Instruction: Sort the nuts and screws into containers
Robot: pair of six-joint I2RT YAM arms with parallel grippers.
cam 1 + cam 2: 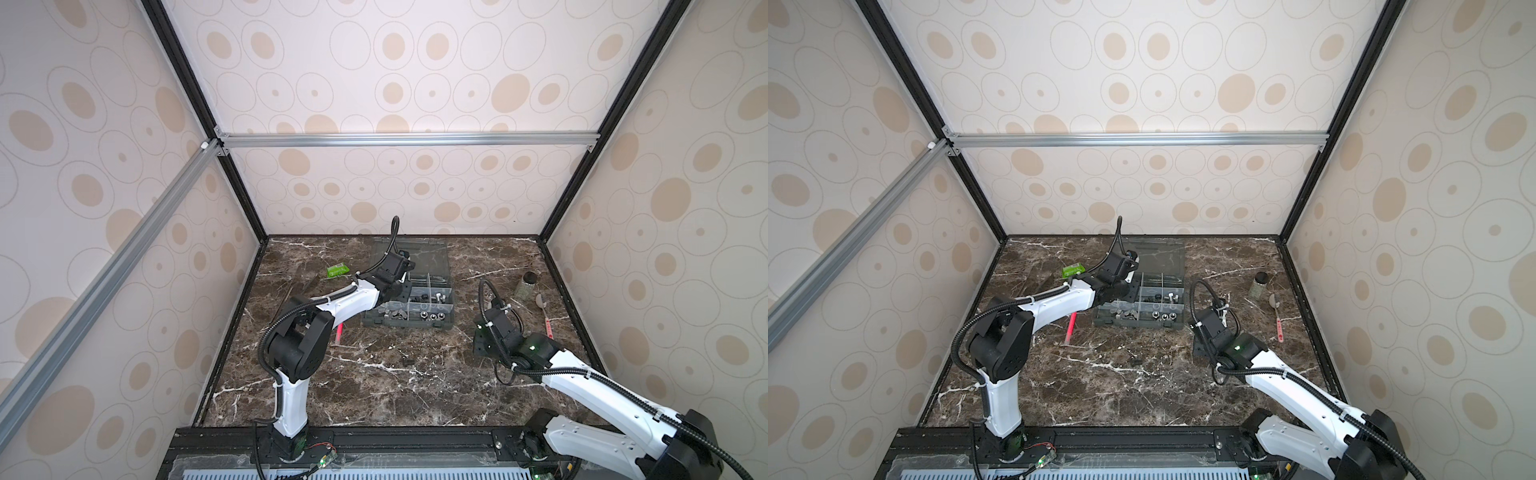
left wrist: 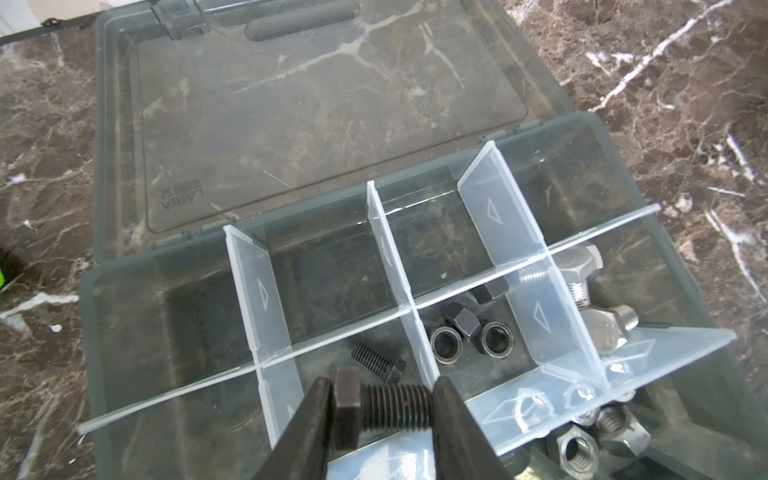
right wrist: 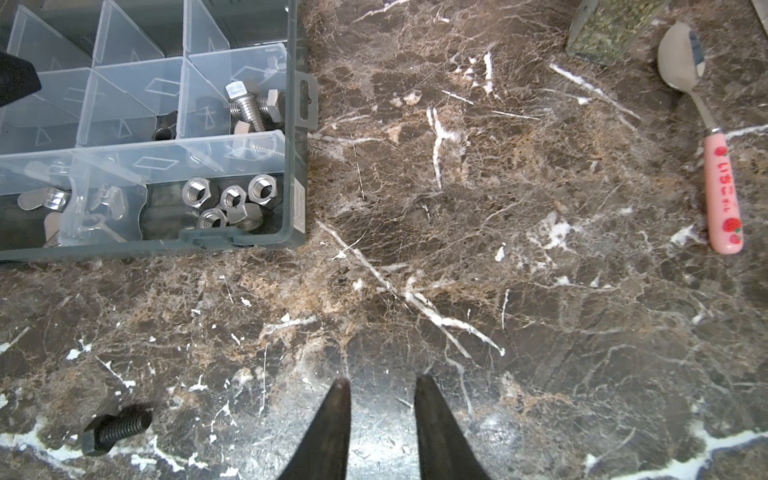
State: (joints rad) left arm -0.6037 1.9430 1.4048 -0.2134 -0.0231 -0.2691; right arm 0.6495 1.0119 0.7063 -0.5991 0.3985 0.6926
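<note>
Black steel threads fill the left wrist view: a black screw (image 2: 382,409) sits end to end between the left jaws, head against one side and shaft tip against the other. They're clenched on it, hanging over the open organiser box (image 2: 133,324). Just beyond it a smaller black screw (image 2: 376,359) lies in its own compartment. Black nuts (image 2: 469,332) are next door behind a clear divider, and silver bolts (image 2: 582,274) are one compartment further along.

This reads as the drop-off step: the carry looks done and the release is pending. The next move, I'd say, calls for holding the screw over that same compartment, clear of the divider edges, then parting the jaws. Held lengthwise like this, it may roll or bounce as it lands.

Over on the other arm, the right jaws stand apart with nothing between them, low above the bare bench (image 3: 498,249). Silver nuts (image 3: 230,195) are in the box's corner compartment. A loose black screw (image 3: 114,430) lies on the bench, apart from the box, and looks like the next pick.
</note>
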